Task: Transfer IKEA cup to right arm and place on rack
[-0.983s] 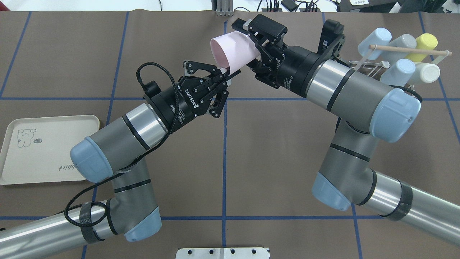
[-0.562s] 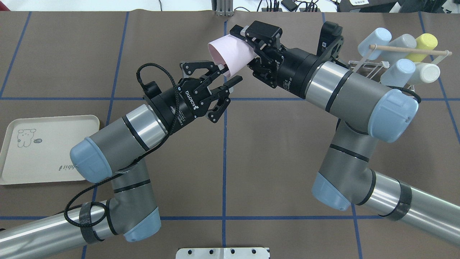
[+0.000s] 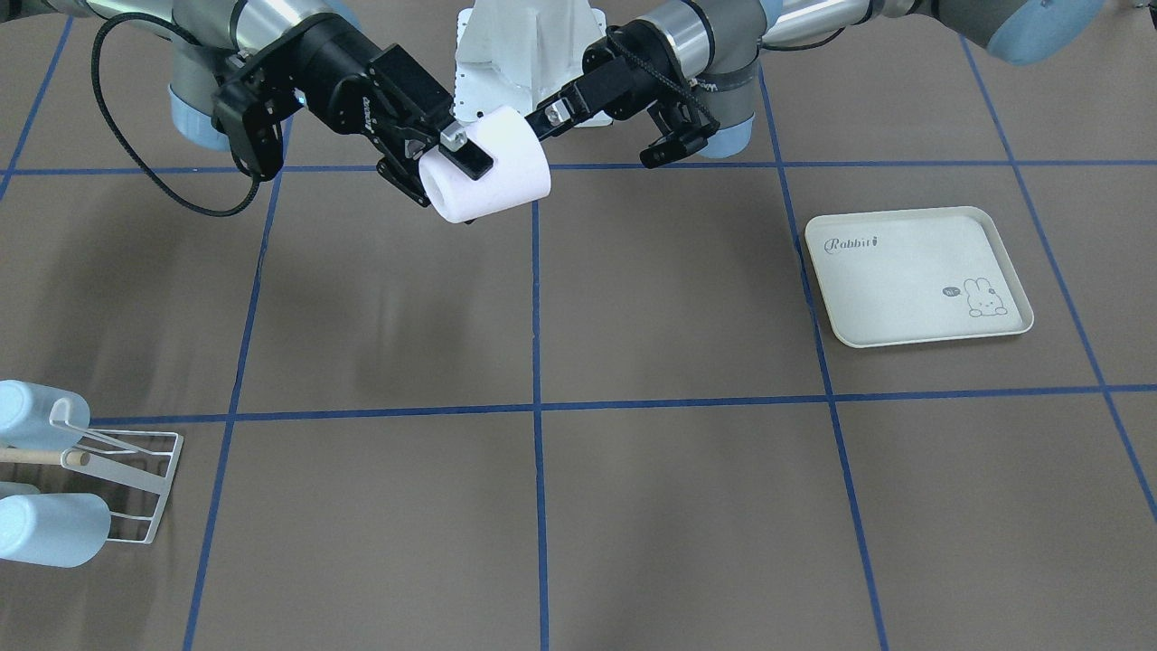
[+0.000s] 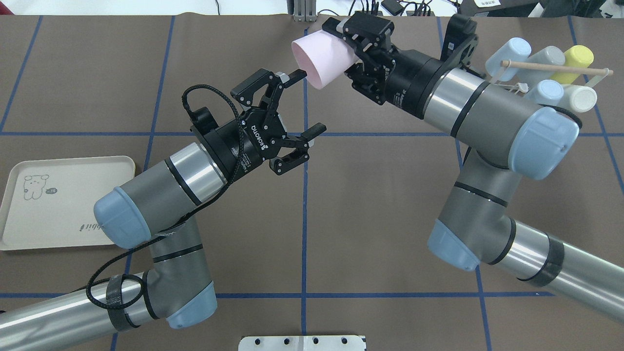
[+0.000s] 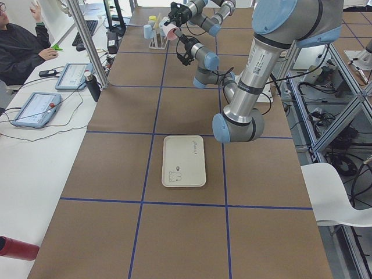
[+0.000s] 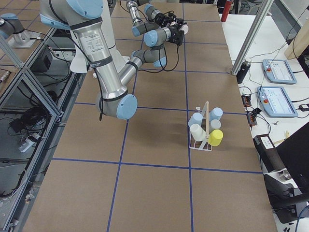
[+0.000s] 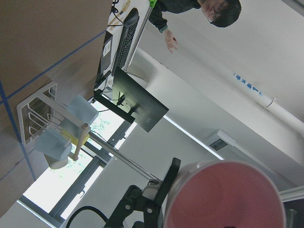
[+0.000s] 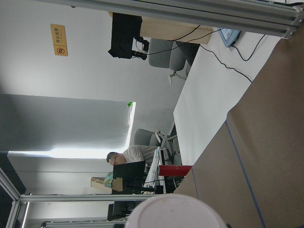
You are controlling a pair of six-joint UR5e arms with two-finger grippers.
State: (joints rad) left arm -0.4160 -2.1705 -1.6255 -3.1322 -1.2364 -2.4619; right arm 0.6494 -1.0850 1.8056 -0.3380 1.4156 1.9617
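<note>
Left gripper (image 4: 307, 102) raised, jaws spread wide. Right gripper (image 4: 343, 48) just beyond, jaws clamped on cup (image 4: 317, 63).

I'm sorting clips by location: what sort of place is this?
Likely a robotics lab: the left arm and right arm work over a table gridded with blue tape, teach pendants lie on a side desk, and a person sits nearby.

The left arm (image 4: 161, 195) and right arm (image 4: 487, 112) are alike: grey tubes, polished silver sections, black ring seams and rounded pale-blue joint caps. The left gripper (image 4: 308, 101) and right gripper (image 4: 343, 48) are black linked bars; the left one bears white "ROBOTIQ" lettering. A black braided cable (image 4: 207, 87) loops at the left wrist's eleven o'clock. Black straps wrap both forearms.
</note>
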